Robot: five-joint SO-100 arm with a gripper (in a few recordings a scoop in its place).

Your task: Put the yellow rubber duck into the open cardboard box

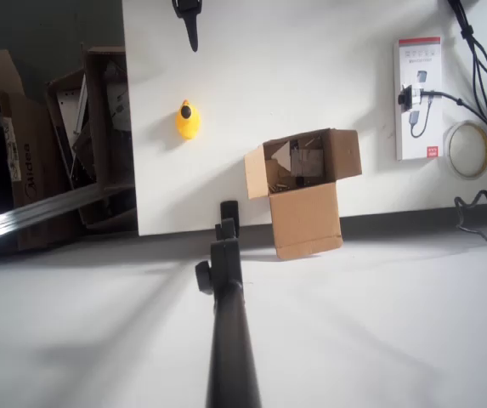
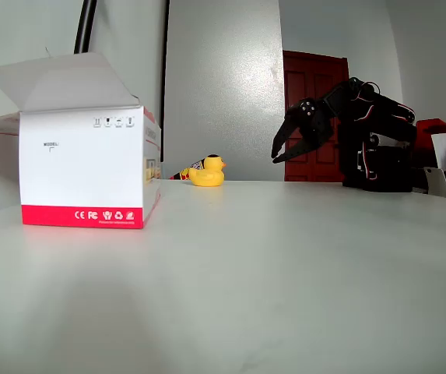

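Yellow rubber duck [image 1: 188, 120], small and rounded with an orange beak, is sitting bare on the white table [image 1: 251, 85], well apart from the open brown cardboard box [image 1: 303, 184]. I am holding the black two-finger gripper [image 2: 283, 148] off the tabletop with its jaws shut and nothing between them. From the duck, the gripper is hanging well apart. I am judging a slow descent astride the duck's body best.

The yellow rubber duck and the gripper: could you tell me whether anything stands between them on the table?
Nothing visible does. The gripper hangs shut above bare tabletop, and the yellow rubber duck sits apart from the open cardboard box.
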